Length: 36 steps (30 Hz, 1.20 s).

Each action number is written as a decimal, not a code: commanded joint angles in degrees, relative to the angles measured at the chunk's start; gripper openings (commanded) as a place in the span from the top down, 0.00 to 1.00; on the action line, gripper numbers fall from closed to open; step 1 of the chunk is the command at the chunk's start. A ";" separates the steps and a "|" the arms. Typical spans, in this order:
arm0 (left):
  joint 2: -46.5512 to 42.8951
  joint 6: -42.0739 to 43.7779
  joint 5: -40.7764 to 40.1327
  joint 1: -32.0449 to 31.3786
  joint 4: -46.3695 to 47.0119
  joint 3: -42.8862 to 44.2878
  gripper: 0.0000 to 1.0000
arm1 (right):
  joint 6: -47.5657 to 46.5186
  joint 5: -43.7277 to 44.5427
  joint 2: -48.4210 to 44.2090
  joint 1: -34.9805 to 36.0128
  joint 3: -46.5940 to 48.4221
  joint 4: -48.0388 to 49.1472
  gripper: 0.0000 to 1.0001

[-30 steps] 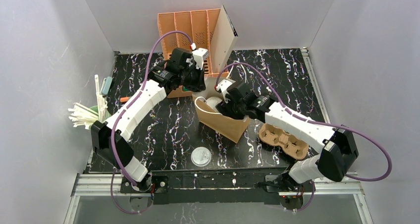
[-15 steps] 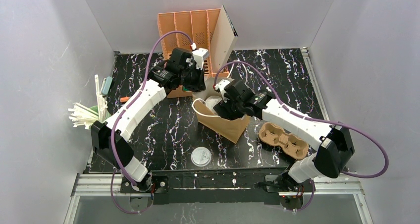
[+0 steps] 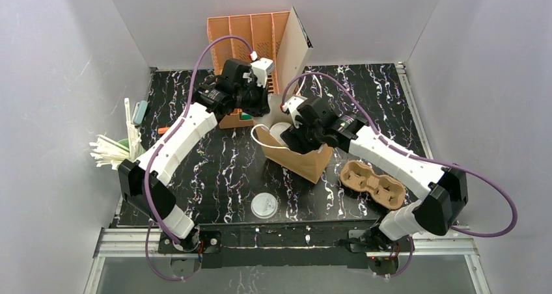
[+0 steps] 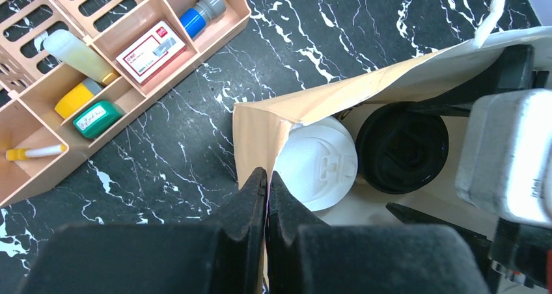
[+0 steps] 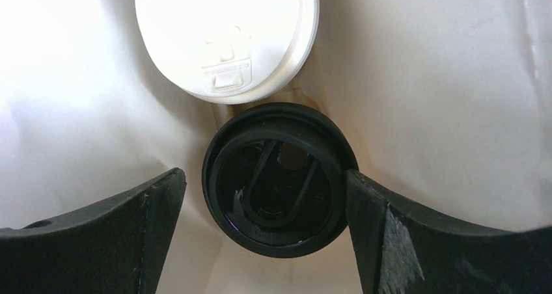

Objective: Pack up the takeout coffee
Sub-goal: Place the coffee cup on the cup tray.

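Takeout coffee [image 5: 280, 180] stands in the bag [image 3: 306, 165] between the spread right fingers [image 5: 97, 242]; left fingers [image 4: 250, 206] pinch the bag's rim.

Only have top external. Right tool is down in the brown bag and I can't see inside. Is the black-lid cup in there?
Observer: Yes. The right wrist view shows the black lid facing up inside the bag, between the right tool's wide-open jaws.
Operator: Gripping it?
Observer: No. There is a clear gap at one finger. The other finger is close to the lid, and I can't tell if it touches.
Operator: Anything else in there?
Observer: A white-lidded cup right beside the black one.
Operator: Left tool?
Observer: The left wrist view shows the left tool shut on the bag's rim, pinching the paper edge.
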 commanded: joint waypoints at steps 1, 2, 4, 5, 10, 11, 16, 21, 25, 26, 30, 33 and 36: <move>-0.08 1.16 -0.93 0.59 0.33 2.20 1.00 | -2.42 -1.41 -2.84 -0.41 2.93 -1.77 0.02; -0.15 1.23 -0.99 0.59 0.37 2.16 1.00 | -2.60 -1.44 -2.90 -0.42 2.88 -1.97 0.02; -0.26 1.34 -1.06 0.59 0.34 2.14 1.00 | -2.77 -1.54 -3.19 -0.58 2.51 -1.66 0.02; -0.26 1.34 -1.07 0.59 0.35 2.14 1.00 | -2.82 -1.59 -3.16 -0.68 2.34 -1.59 0.02; -0.41 0.84 -0.72 0.59 0.37 1.99 1.00 | -1.77 -0.33 -1.44 -1.06 2.28 -2.76 0.02; -0.43 0.75 -0.70 0.59 0.38 1.90 1.00 | -1.31 0.78 -0.55 -1.18 2.33 -3.78 0.02; -0.36 0.43 -0.61 0.59 0.33 1.95 1.00 | 0.80 4.88 2.45 -1.77 2.36 -4.71 0.02; 0.21 0.21 -0.29 0.59 0.39 2.20 1.00 | 2.77 7.52 5.66 -2.05 4.36 -5.92 0.02; 0.46 0.20 -0.34 0.59 0.23 2.21 1.00 | 2.62 8.18 4.87 -2.05 5.53 -3.68 0.02; 0.44 0.20 -0.35 0.59 0.17 2.23 1.00 | 2.15 8.74 4.32 -2.13 5.25 -2.81 0.02; 0.48 -0.12 -0.46 0.59 0.04 2.02 1.00 | -1.10 10.71 3.09 -2.00 3.50 -0.63 0.02; 0.57 -0.53 -0.56 0.59 0.08 1.89 1.00 | -1.59 11.29 3.05 -2.01 3.38 -0.21 0.02; 0.47 -0.81 -0.69 0.59 0.07 1.77 1.00 | -1.44 9.66 2.78 -2.02 4.52 -0.17 0.02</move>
